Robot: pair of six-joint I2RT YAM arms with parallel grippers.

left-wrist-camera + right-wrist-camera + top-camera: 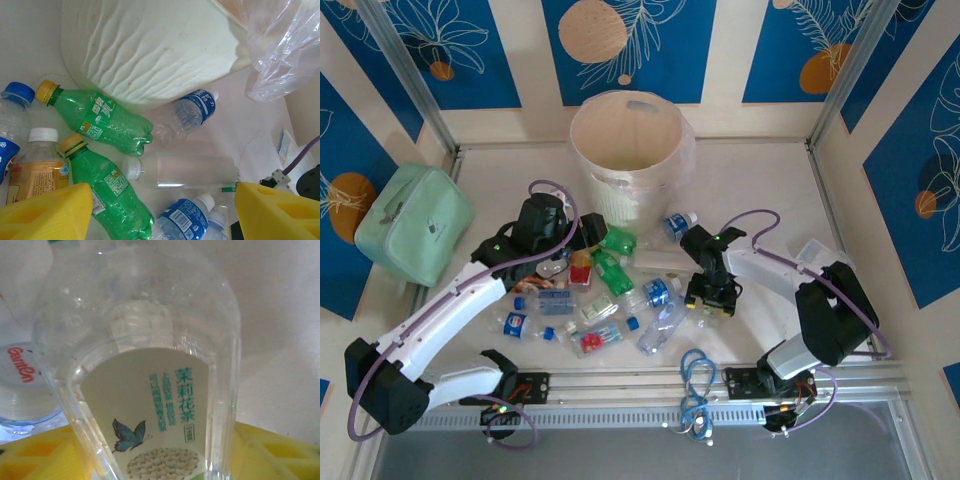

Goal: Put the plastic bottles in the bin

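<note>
Right pincer (160, 457) around clear 茉莉花茶 butterfly-label bottle (150, 340)

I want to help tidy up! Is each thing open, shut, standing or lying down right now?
bin: standing upright, top open.
left gripper: open, over the green bottles.
right gripper: open, closing around the butterfly-label bottle.
green bottles: capped, lying on their sides.
butterfly-label bottle: between the right gripper's fingers.
mint-green bag: looks closed.
</note>
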